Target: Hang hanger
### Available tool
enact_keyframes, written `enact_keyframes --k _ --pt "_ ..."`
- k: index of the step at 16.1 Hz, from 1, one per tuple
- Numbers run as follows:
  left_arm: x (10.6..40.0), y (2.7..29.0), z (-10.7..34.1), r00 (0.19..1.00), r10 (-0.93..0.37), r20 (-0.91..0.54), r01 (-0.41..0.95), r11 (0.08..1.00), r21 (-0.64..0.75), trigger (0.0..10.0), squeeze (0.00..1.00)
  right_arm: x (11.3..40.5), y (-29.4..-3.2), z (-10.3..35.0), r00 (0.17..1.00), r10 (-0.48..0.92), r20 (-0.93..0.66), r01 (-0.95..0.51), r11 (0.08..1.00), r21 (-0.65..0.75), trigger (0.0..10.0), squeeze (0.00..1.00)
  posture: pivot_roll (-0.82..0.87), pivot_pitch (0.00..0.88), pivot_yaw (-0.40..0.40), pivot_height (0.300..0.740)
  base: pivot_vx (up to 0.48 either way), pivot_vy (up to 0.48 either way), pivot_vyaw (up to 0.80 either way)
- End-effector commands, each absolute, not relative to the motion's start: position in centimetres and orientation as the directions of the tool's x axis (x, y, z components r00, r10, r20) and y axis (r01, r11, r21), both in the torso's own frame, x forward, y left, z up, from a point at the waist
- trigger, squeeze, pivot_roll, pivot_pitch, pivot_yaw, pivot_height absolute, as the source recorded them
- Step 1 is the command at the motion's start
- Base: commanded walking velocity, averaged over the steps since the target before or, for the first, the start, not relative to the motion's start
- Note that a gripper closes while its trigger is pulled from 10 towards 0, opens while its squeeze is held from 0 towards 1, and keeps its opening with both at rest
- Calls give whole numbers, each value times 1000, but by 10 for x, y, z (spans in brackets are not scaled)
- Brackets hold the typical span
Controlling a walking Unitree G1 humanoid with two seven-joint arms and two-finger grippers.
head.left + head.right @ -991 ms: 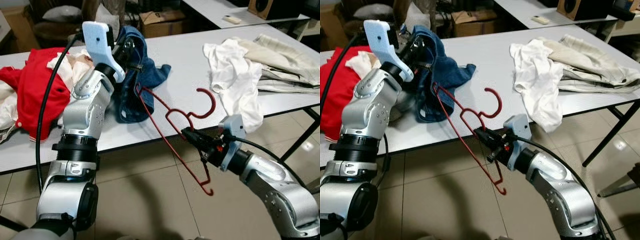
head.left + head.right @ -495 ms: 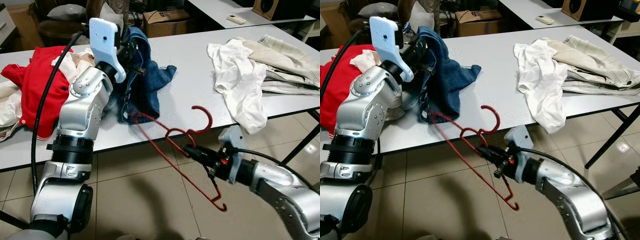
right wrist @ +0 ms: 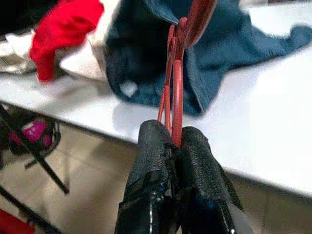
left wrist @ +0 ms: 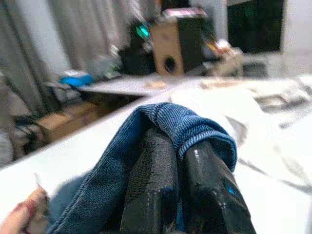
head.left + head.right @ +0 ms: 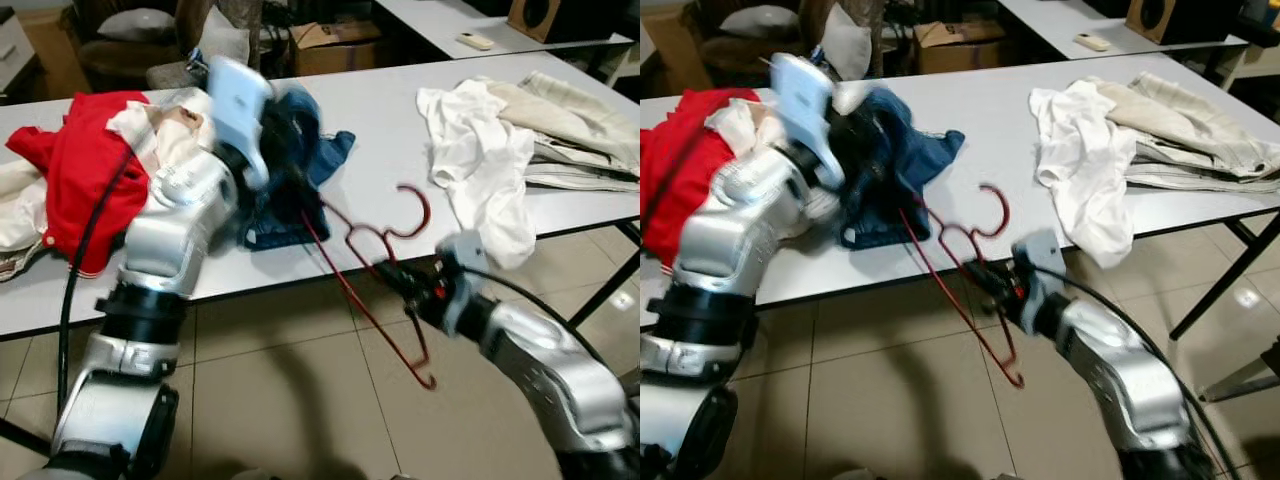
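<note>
Red wire hanger (image 5: 372, 262) is pinched in your right tool (image 3: 176, 146); left tool (image 4: 176, 156) clamps denim garment (image 5: 300, 165) over the desk for threading.

The hanger (image 5: 375, 270) is thin red wire. The denim garment (image 5: 295, 175) is dark blue with a paler ribbed edge. Both claws, left (image 4: 178, 190) and right (image 3: 176, 146), have black fingers on silver arms. The surface (image 5: 380, 130) is pale grey-white, carrying a bright red garment (image 5: 80, 170), a white shirt (image 5: 480, 160) and beige clothes (image 5: 570, 130). The floor (image 5: 290, 400) is beige tile.
</note>
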State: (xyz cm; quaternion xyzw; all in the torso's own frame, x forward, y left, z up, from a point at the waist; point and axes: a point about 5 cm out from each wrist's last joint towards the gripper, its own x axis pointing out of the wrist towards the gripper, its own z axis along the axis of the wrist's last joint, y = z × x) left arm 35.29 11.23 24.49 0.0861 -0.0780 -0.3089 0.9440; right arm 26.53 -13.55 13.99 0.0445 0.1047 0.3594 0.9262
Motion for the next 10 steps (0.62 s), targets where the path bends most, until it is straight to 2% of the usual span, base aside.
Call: enact_keyframes --k 1,2,3,4,6,7,10 --pt "351 109 245 786 -614 76 585 777 233 0 0 268 -135 144 729 670 -142 -655 742 144 10000 0 -108 0 20 740 0 0 0" --pt "351 105 235 782 -623 24 596 757 269 5529 0 271 -129 149 719 686 -112 -670 727 151 10000 0 -104 0 17 740 0 0 0" --pt "352 104 223 788 -615 -26 590 743 315 7059 0 272 -121 156 695 716 -64 -697 693 183 10000 0 -105 0 16 740 0 0 0" --pt "352 105 218 796 -603 -46 582 743 330 10000 0 273 -118 159 686 726 -42 -708 680 194 10000 0 -105 0 16 740 0 0 0" --pt "355 111 211 821 -566 -75 552 754 356 10000 0 275 -116 166 684 729 -4 -711 669 216 10000 0 -103 0 12 740 0 0 0" --pt "354 116 208 826 -556 -91 547 753 366 10000 1000 277 -116 170 689 725 20 -708 666 236 10000 0 -103 0 12 740 0 0 0" --pt "352 131 207 848 -523 -90 514 767 385 10000 1000 280 -117 175 702 710 58 -696 665 273 10000 0 -104 0 13 740 0 0 0"
